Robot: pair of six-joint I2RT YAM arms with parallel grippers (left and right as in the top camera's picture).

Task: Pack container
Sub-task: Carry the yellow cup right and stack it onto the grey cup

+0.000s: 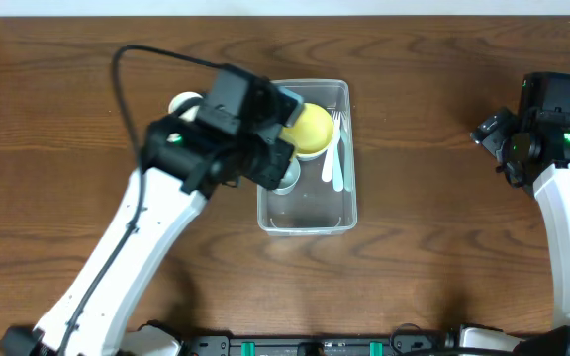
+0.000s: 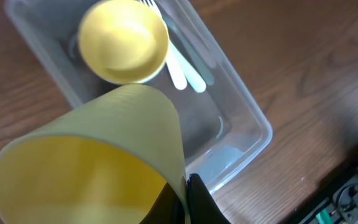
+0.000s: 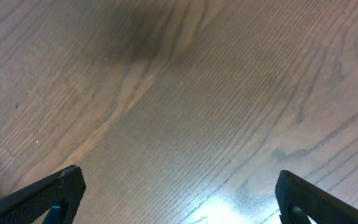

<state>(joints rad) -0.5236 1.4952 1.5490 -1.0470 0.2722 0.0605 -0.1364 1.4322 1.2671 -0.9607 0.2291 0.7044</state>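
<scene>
The left gripper (image 2: pixel 184 194), pinching a yellow cup (image 2: pixel 98 155) by its rim, is hovering over the container (image 2: pixel 261 127) and should be lowering it onto the table to the left of the container.

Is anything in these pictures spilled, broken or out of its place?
Nothing stands out. The yellow bowl and the utensils lie inside the container, and no spill or damage shows. The left gripper's jaws hold a yellow cup above it.
</scene>
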